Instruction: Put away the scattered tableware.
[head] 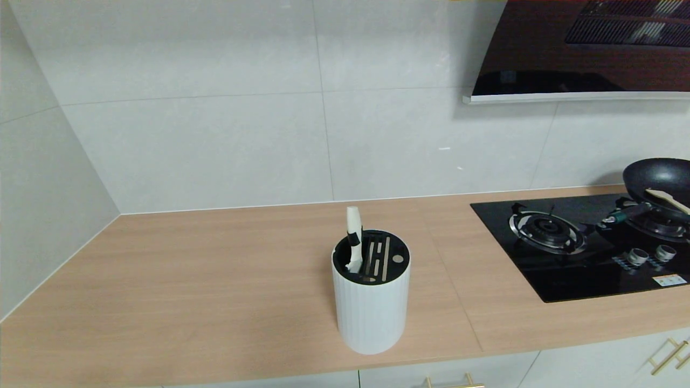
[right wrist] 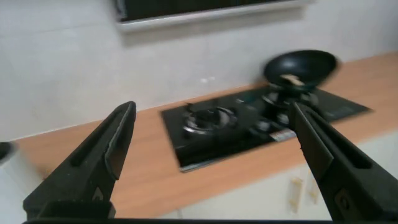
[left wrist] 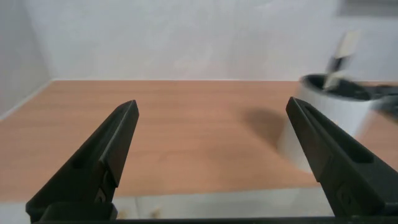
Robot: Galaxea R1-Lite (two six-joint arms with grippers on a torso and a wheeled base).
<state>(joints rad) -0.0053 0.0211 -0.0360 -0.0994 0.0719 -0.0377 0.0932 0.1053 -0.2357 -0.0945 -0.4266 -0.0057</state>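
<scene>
The left end effector (left wrist: 211,104) and right end effector (right wrist: 212,109) gape, seemingly level.

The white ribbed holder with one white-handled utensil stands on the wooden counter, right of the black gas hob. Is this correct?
Not quite: the head view shows the white ribbed holder left of the black gas hob, not right. The rest holds.

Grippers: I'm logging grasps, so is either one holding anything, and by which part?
Nothing is held: the left gripper and the right gripper both stand open and empty.
</scene>
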